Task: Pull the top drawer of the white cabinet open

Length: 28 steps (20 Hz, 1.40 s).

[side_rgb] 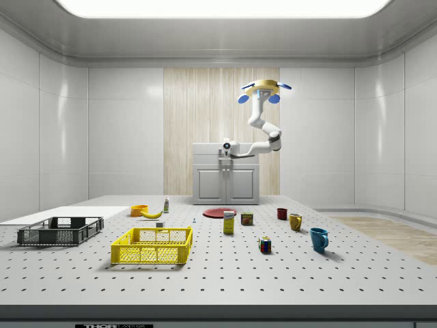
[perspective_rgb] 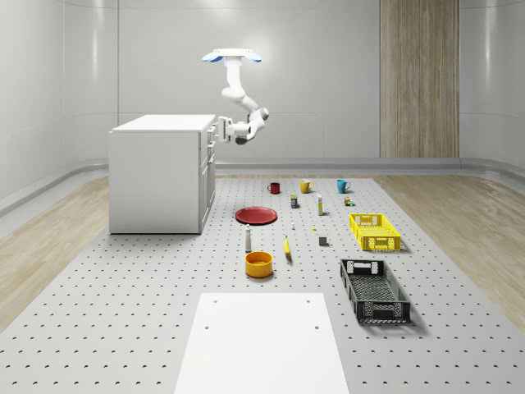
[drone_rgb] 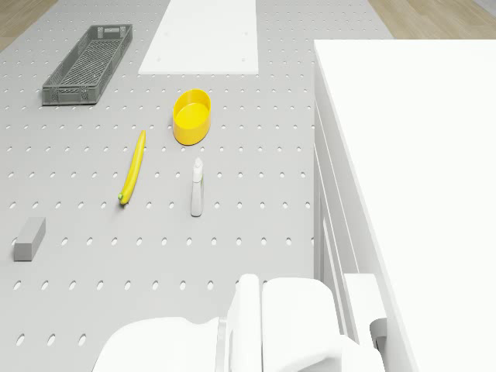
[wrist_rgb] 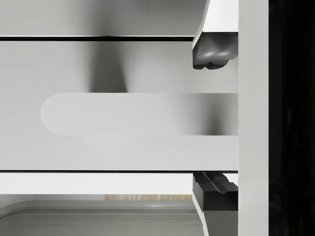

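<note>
We saw the drone (perspective_rgb: 233, 56) hovering beside the white cabinet (perspective_rgb: 156, 172) at the worktop's (perspective_rgb: 123, 312) far-left end in the whole-scene view. The hand (wrist_rgb: 212, 115) was open, fingers (wrist_rgb: 211, 55) above and below the top drawer's (wrist_rgb: 118, 105) handle (wrist_rgb: 133, 114).

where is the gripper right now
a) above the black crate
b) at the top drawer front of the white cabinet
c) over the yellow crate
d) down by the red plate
b: the gripper sits against the white cabinet at its top drawer, fingers straddling the handle, while the drone hovers beside the cabinet.
</note>
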Tool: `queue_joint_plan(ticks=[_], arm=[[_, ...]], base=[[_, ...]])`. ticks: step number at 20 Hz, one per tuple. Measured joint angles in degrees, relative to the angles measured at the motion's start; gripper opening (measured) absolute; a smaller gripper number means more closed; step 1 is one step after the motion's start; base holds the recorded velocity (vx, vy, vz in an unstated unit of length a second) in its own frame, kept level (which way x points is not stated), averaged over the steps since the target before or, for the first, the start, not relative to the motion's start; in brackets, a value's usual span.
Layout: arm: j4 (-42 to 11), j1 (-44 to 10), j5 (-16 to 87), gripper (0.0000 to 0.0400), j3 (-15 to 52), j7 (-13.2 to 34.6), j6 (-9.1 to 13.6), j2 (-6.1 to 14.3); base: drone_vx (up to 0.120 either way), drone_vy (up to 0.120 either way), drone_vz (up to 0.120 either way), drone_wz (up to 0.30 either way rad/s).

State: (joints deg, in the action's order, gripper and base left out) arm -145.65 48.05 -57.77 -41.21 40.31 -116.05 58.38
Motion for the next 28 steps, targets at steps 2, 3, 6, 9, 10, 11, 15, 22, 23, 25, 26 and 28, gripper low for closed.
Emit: queue_joint_plan(ticks=[2,3,6,9,10,11,15,22,23,25,26,28], arm=[[0.1,-0.1,-0.1,0.0305,0.1,0.0,0.1,-0.1],[0.2,-0.1,-0.1,0.0305,0.1,0.1,0.1,-0.1],[0.3,-0.2,-0.2,0.0305,0.3,0.2,0.2,-0.2],[0.4,-0.3,-0.3,0.0305,0.4,0.2,0.3,-0.3],[0.4,-0.3,-0.3,0.0305,0.4,0.2,0.4,-0.3],[0.4,-0.4,-0.4,0.0305,0.4,0.2,0.4,-0.3],[0.5,-0.5,-0.5,0.0305,0.5,0.2,0.5,-0.5],[0.5,-0.7,-0.7,0.0200,0.6,0.1,0.7,-0.6],[0.5,-0.7,-0.7,0.0179,0.6,0.0,0.8,-0.7],[0.5,-0.8,-0.7,0.0150,0.6,0.0,0.8,-0.7],[0.5,-0.8,-0.8,0.0140,0.7,0.0,0.8,-0.7],[0.5,-0.9,-0.8,0.0126,0.7,0.0,0.9,-0.8]], base=[[0.000,0.000,0.000,0.000],[0.000,0.000,0.000,0.000],[0.000,0.000,0.000,0.000],[0.000,0.000,0.000,0.000],[0.000,0.000,0.000,0.000],[0.000,0.000,0.000,0.000],[0.000,0.000,0.000,0.000],[0.000,0.000,0.000,0.000],[0.000,0.000,0.000,0.000],[0.000,0.000,0.000,0.000],[0.000,0.000,0.000,0.000],[0.000,0.000,0.000,0.000]])
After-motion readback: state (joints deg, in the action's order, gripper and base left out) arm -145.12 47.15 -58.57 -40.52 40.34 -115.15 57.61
